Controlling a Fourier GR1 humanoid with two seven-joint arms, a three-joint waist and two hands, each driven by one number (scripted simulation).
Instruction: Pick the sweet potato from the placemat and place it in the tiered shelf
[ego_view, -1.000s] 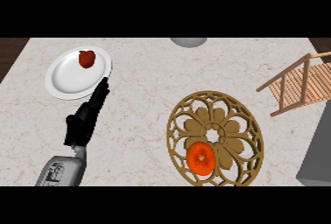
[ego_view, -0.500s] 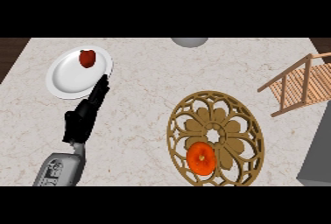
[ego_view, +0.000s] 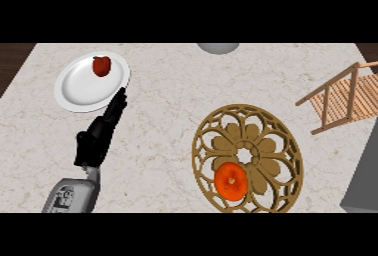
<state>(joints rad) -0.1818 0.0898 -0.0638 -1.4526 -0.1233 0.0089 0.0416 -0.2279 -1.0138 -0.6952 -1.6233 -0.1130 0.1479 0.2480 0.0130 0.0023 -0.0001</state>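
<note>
An orange sweet potato (ego_view: 231, 181) lies on the near part of a round, tan openwork placemat (ego_view: 248, 157) at the centre right of the counter. The wooden tiered shelf (ego_view: 345, 97) stands at the right edge, partly cut off. My left hand (ego_view: 101, 133) is at the left, open, with straight fingers pointing up towards a white plate; it holds nothing and is far from the sweet potato. My right hand does not show.
A white plate (ego_view: 85, 89) at the far left carries a small dark red item (ego_view: 101, 66). A grey round object (ego_view: 218, 47) sits at the far edge. A grey block (ego_view: 365, 175) stands at the right edge below the shelf.
</note>
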